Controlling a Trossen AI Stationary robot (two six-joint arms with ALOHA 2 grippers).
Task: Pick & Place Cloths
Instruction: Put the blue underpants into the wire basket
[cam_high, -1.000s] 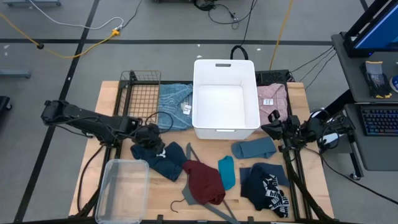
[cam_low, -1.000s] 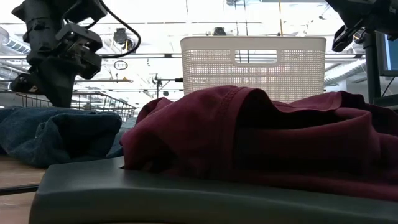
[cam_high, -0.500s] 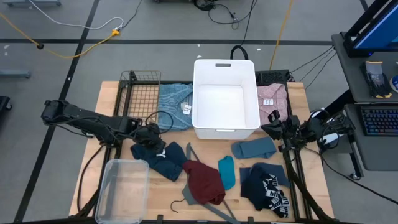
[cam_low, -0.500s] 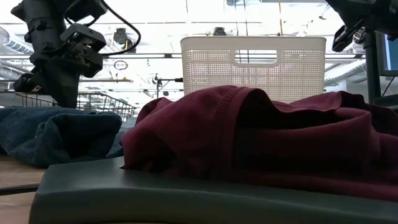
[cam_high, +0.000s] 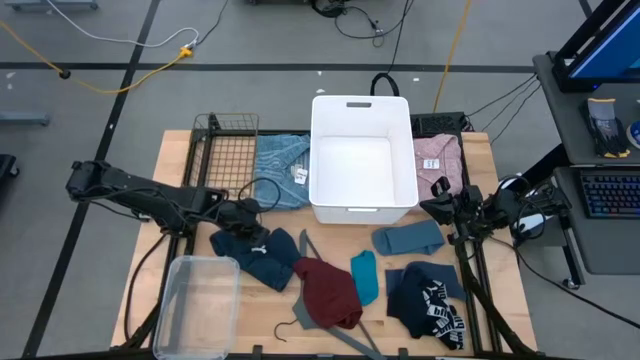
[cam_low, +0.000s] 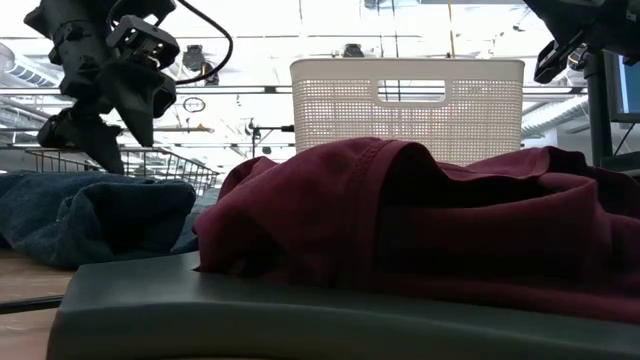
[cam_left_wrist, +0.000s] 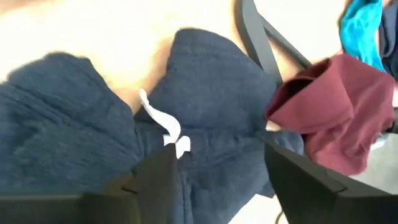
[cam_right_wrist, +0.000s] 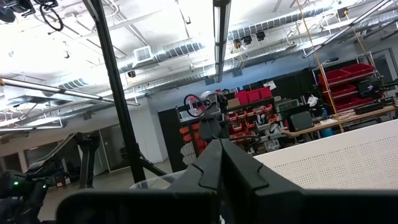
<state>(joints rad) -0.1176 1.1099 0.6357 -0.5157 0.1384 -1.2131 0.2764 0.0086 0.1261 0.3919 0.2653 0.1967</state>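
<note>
Fingers of my left gripper (cam_left_wrist: 211, 180) stand spread in the left wrist view, with the navy cloth (cam_left_wrist: 205, 124) and its white tag (cam_left_wrist: 168, 127) between them and nothing pinched yet. The maroon cloth (cam_left_wrist: 329, 106) lies just beside, touching the navy one at one edge, and a hanger (cam_left_wrist: 267, 43) passes next to both.

From the high view, I see the left gripper (cam_high: 240, 212) over the far edge of the navy cloth (cam_high: 255, 250), left of the white bin (cam_high: 363, 205). The right gripper (cam_high: 440, 207) waits beside the bin, its fingers seemingly pressed together.

At table height, the left gripper (cam_low: 120, 90) hangs above the navy cloth (cam_low: 90, 215), not touching it.

My worries: if I descend here, the fingers may catch only the tag or a thin fold, and the cloth could slip out during the lift. A lower grasp could also drag the maroon cloth or hook the hanger, because they lie so close. I would aim for the thick middle.
</note>
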